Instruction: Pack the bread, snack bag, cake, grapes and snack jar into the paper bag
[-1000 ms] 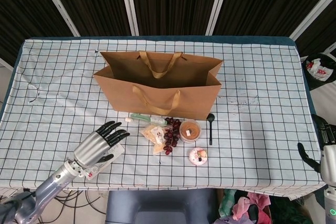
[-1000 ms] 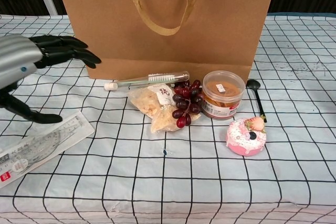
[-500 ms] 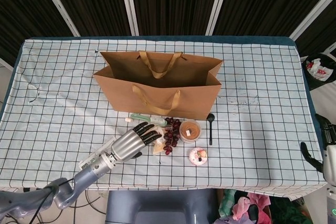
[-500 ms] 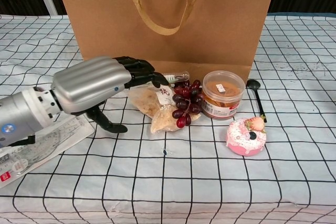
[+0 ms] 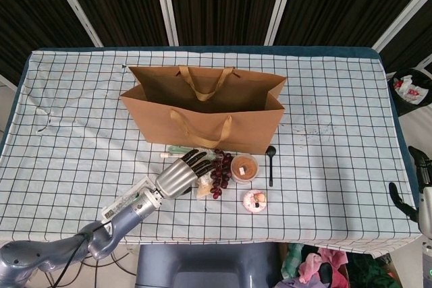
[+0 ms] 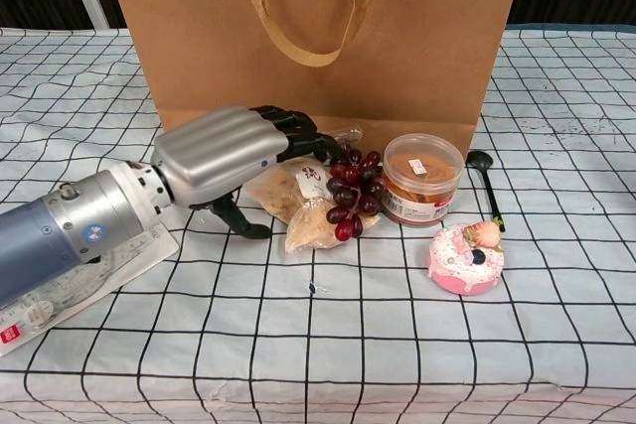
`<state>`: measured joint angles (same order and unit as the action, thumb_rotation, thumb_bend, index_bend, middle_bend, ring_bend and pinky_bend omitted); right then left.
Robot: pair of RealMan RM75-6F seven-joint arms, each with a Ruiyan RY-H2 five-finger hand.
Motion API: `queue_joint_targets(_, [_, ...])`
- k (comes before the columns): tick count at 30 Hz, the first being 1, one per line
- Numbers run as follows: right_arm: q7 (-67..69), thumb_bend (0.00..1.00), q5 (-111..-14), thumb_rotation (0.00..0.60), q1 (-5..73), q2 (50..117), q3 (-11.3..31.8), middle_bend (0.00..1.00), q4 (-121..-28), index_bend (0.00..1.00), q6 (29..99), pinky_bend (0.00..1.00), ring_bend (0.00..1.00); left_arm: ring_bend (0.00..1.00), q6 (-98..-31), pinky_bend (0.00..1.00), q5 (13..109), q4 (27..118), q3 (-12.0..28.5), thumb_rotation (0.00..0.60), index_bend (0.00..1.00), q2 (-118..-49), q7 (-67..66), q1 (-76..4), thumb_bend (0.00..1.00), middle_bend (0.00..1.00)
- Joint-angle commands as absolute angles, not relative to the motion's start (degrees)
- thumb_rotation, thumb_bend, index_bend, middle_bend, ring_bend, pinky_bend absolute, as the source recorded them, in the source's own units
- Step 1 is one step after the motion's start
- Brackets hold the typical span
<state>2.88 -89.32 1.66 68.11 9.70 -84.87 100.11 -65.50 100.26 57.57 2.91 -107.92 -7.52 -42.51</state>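
Left hand (image 6: pixel 224 153) is low over the cloth, fingers (image 6: pixel 293 126) stretched forward and apart, thumb hanging underneath, nothing in its grasp. The snack bag (image 6: pixel 288 196) lies right under those fingertips, just ahead of the thumb; whether they touch it I cannot tell. It looks light, crinkly and slippery, with soft contents that would crush, so a gentle pinch across its near edge seems the safest hold.

Just beyond the fingertips, touching the snack bag's far side, sit the grapes (image 6: pixel 351 191): loose, easily bruised, best lifted from the stem or cupped from beneath. Further off to the hand's right stands the jar (image 6: pixel 421 179), stiff and smooth, good for a wrap around its wall. Nearer the table's front edge on that same side is the cake (image 6: pixel 465 257), soft icing on top, so take it by the sides only.

The paper bag (image 5: pixel 202 109) stands open directly beyond the fingertips, mouth up. Bread I cannot pick out for certain.

Right hand (image 5: pixel 420 190) hangs off at the table's far right edge, well apart from everything; its fingers are too cut off to read.
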Motion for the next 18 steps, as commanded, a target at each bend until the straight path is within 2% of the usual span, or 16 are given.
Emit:
queue_joint_targets(1, [2.89, 0.3, -89.28, 0.6, 1.66, 68.13, 9.72, 0.18, -84.8, 0.11, 100.09, 0.24, 0.3, 0.12, -63.98, 0.18, 98.91, 56.28, 3.46, 0.6, 0.19, -109.33, -6.6, -43.56, 0.15, 0.24])
queue_joint_targets(10, [3.75, 0.3, -88.57, 0.6, 1.47, 67.86, 10.19, 0.18, -84.69, 0.11, 100.25, 0.24, 0.3, 0.12, -63.64, 0.18, 98.66, 52.29, 2.82, 0.6, 0.19, -112.28, -6.31, -45.22, 0.15, 0.24])
queue_joint_targets(18, [3.67, 0.32, -89.11, 0.6, 1.67, 67.84, 9.72, 0.18, -84.84, 0.11, 99.67, 0.24, 0.3, 0.23, -65.4, 0.27, 98.81, 51.07, 2.37, 0.6, 0.28, -113.18, -6.41, -45.43, 0.32, 0.38])
